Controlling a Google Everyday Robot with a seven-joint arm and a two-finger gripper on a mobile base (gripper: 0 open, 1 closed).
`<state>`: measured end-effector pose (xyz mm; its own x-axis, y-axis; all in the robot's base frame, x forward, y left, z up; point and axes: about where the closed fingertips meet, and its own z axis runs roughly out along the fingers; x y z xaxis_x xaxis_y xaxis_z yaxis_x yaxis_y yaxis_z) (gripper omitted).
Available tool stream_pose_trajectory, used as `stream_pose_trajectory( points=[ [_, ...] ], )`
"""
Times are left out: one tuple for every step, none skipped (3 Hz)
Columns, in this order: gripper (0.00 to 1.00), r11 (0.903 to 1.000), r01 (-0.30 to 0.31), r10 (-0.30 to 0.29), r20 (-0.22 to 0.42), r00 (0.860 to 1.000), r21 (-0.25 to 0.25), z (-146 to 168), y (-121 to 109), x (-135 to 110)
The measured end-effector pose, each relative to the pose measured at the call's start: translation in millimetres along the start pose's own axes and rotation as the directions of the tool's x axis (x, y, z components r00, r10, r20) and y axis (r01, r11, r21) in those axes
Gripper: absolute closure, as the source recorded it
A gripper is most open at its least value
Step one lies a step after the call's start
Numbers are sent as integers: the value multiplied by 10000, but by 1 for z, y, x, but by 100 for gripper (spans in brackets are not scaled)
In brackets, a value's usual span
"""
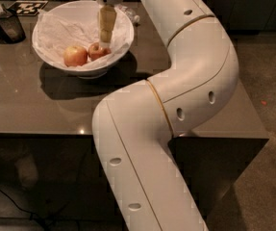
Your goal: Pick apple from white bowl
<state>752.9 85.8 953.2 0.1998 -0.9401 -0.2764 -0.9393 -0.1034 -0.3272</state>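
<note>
The white bowl (85, 71), lined with crumpled white paper, stands on the dark table at the upper left. Two apples lie in it side by side. The apple (97, 51) is the darker, evenly red one on the right. A larger apple with orange-yellow patches (75, 56) lies to its left. My gripper (105, 40) hangs down inside the bowl from the white arm, its tan tip just above the back right of the red apple. It holds nothing that I can see.
A small dark container with a utensil (6, 25) stands at the table's left back, next to a black-and-white marker tag (28, 6). A small white object (135, 19) lies behind the bowl. My large white arm (176, 95) overhangs the table's right part and front edge.
</note>
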Motion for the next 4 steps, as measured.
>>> stream_pose_trajectory(
  points=[
    [2, 10000, 0, 0, 0, 10000, 0, 0, 0, 0],
    [18, 10000, 0, 0, 0, 10000, 1, 0, 0, 0],
    [11, 10000, 3, -3, 4, 10000, -4, 1, 0, 0],
    [4, 9999, 64, -63, 62, 10000, -96, 10, 0, -2]
  ],
)
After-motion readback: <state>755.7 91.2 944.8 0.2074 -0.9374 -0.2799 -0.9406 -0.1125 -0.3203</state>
